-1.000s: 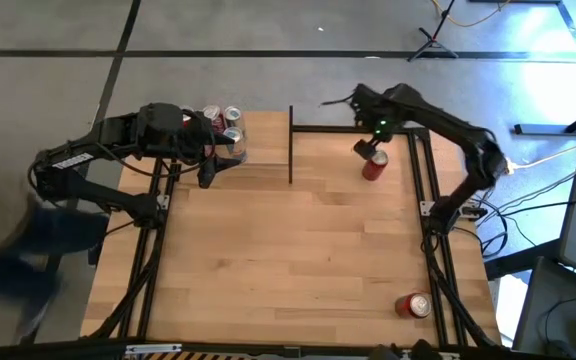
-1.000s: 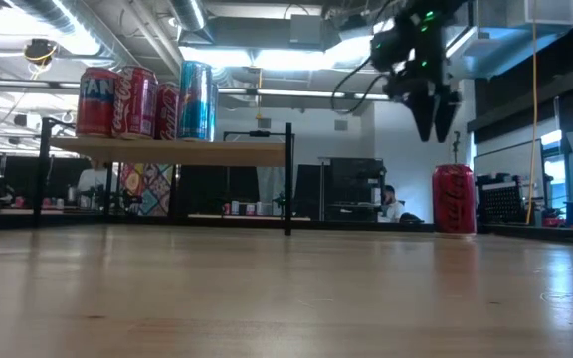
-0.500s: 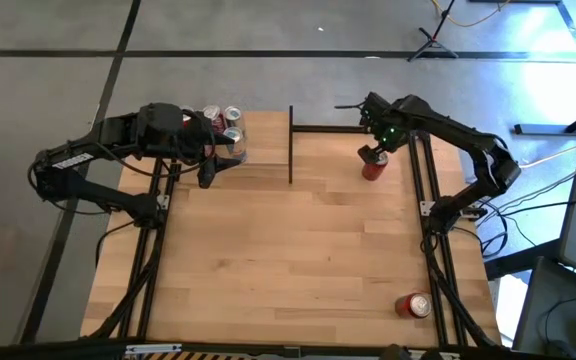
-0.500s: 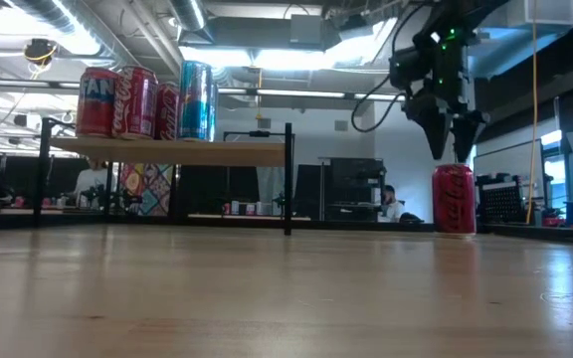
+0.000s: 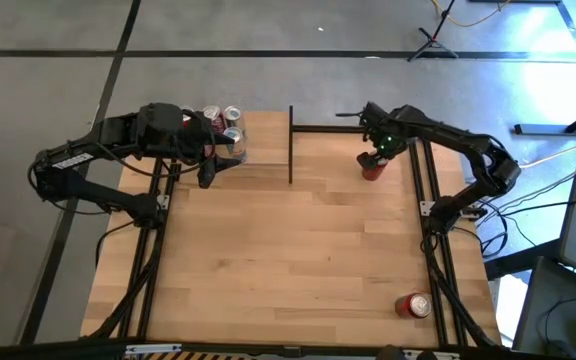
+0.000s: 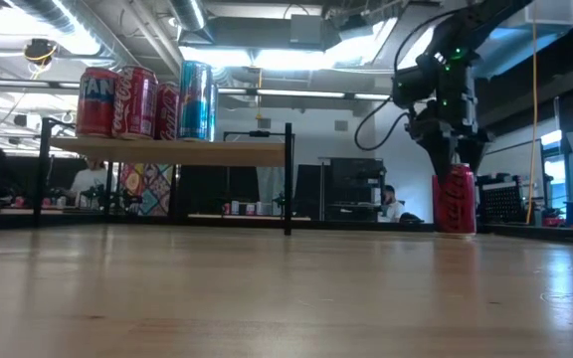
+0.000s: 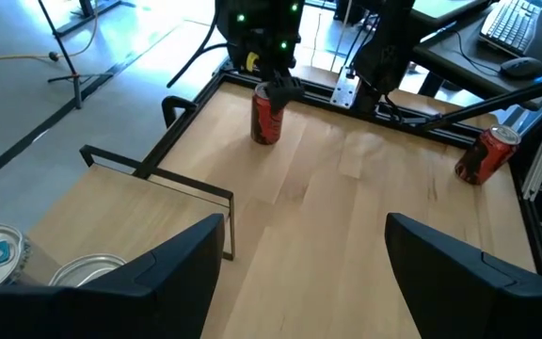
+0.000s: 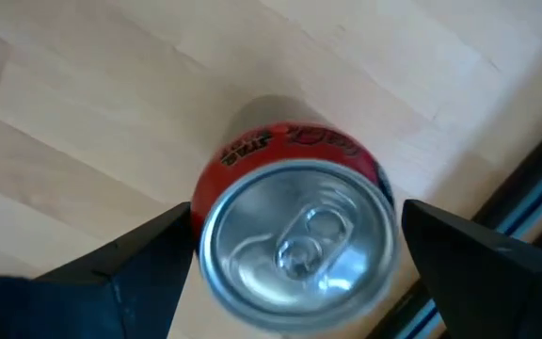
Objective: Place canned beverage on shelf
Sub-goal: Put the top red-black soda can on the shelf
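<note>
A red can (image 5: 373, 171) stands upright on the tabletop at the far right; it also shows in the low view (image 6: 454, 204) and the right wrist view (image 8: 294, 235). My right gripper (image 8: 294, 282) is open, pointing down, with a finger on either side of the can's top (image 6: 454, 164). The shelf (image 5: 258, 135), a light-wood board on black posts (image 6: 167, 151), stands at the far left and carries several upright cans (image 6: 142, 99). My left gripper (image 5: 211, 172) waits open and empty beside the shelf.
A second red can (image 5: 413, 305) stands upright near the table's near right corner; it also shows in the left wrist view (image 7: 483, 155). A black post (image 6: 288, 179) marks the shelf's right end. Bare wood tabletop (image 5: 288, 250) lies between the arms.
My right gripper has come down onto the upright red can, drifting slightly toward the table's right edge, so that its open fingers now straddle the can's top. The can has stayed where it was.
</note>
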Action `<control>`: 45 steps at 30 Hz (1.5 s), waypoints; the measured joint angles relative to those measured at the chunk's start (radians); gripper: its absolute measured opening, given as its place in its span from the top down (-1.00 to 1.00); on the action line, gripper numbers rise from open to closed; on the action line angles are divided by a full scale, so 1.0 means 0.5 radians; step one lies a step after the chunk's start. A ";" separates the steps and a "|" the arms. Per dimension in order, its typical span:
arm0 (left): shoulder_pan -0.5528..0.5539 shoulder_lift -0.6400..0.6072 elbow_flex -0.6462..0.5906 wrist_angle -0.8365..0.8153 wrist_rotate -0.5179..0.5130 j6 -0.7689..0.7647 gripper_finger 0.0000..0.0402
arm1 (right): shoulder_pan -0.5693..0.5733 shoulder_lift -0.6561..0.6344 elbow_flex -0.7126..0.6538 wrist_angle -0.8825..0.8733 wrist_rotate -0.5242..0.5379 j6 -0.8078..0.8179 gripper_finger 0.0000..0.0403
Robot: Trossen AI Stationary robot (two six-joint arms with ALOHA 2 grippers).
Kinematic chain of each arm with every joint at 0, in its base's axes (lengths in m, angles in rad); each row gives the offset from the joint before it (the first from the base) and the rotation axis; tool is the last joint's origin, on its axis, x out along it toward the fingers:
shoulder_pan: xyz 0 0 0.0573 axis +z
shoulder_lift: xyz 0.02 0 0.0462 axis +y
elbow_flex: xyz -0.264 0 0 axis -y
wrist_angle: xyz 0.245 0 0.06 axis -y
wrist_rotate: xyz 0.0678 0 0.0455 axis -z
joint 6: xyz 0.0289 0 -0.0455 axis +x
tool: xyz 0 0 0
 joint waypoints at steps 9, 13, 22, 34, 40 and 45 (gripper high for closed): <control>0.000 0.000 0.000 0.000 -0.003 0.001 -0.41 | 0.002 0.014 -0.075 0.013 0.074 -0.067 -0.38; 0.000 -0.006 0.000 0.000 -0.031 0.001 -0.41 | 0.030 0.017 0.068 -0.096 0.088 -0.149 -0.27; 0.000 -0.085 0.000 -0.047 -0.110 0.002 -0.41 | 0.316 0.044 0.776 -0.180 0.051 -0.158 -0.27; 0.000 -0.056 0.000 -0.039 -0.355 0.036 -0.41 | 0.751 0.465 1.883 -0.284 -0.007 -0.190 -0.27; 0.047 0.083 0.001 0.043 -0.532 0.142 -0.40 | 0.940 0.542 2.052 -0.013 -0.167 -0.302 -0.27; 0.176 0.209 0.000 0.164 -0.288 0.195 -0.28 | 1.046 0.583 2.052 0.132 -0.243 -0.356 -0.27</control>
